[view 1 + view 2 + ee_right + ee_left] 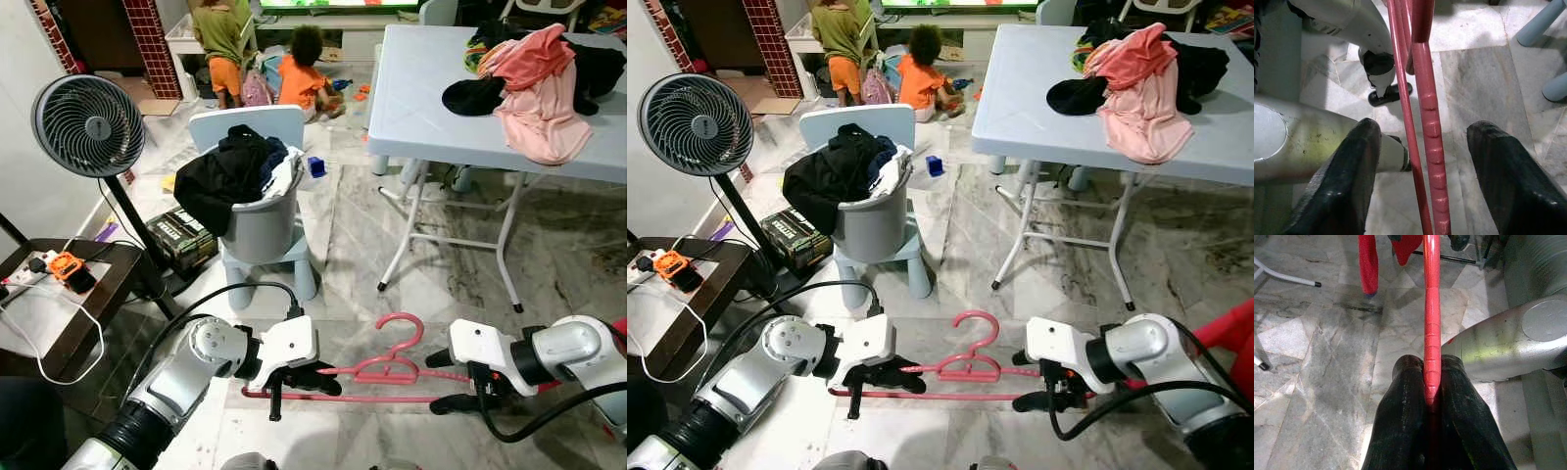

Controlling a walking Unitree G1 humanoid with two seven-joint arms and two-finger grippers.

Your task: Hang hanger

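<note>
A marble-tiled floor (343, 235) is being viewed from above in a lived-in room; low in the near middle, a pink hanger (384, 364) is being held level above the tiles between the two arms, its hook curling toward the far side. Its left end is being pinched by the left gripper (294, 382), whose black fingers (1400, 431) are pressed together on the bar in the left wrist view. The right gripper (468, 384) is placed at the hanger's right end, its fingers (1347, 186) spread wide with the bars running between them, untouched.

Beyond the hanger, a grey laundry basket (260, 230) heaped with dark clothes (230, 171) is being carried on a pale blue child's chair (250, 127); to the far right, a white folding table (421, 98) is being covered by pink and black garments (534, 83). On the left, a standing fan (88, 125) is set beside a dark side table (83, 304) with cables and an orange object on it. In the far background, of two people in orange, one is seated on the floor and one is standing.
</note>
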